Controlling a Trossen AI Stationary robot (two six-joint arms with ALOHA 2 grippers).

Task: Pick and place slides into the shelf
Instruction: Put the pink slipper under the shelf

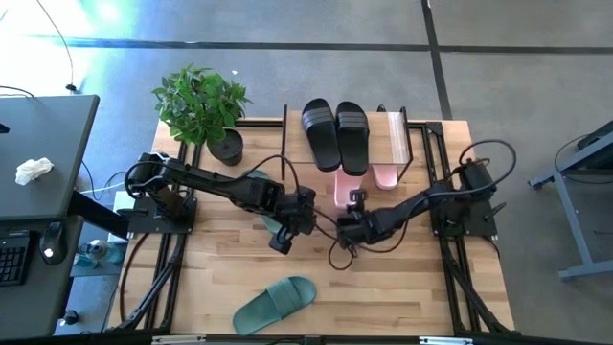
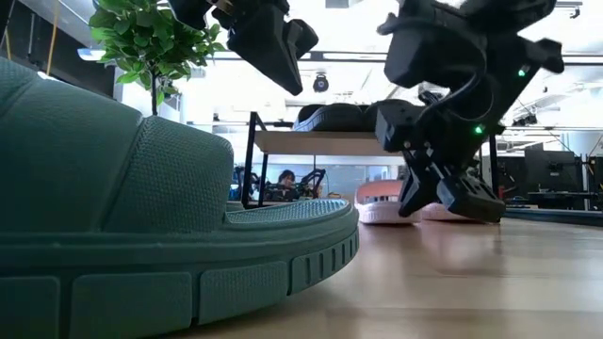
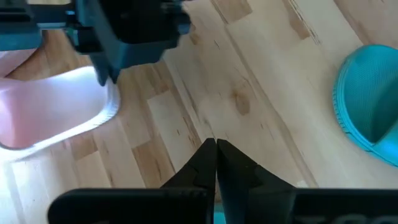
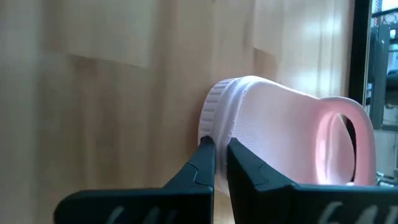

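High view — black slides [image 1: 336,134] atop shelf [image 1: 397,137]

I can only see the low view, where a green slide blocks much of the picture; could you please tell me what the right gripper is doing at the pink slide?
Observer: The right gripper is shut, with its tips at the end rim of the pink slide, which lies flat on the tabletop. It is gripping the slide.
Operator: Thank you. Is the left gripper carrying anything?
Observer: No. The left gripper is shut and empty, above bare wood.
Operator: And what is on the shelf so far?
Observer: Two black slides sit side by side on the top board of the shelf.
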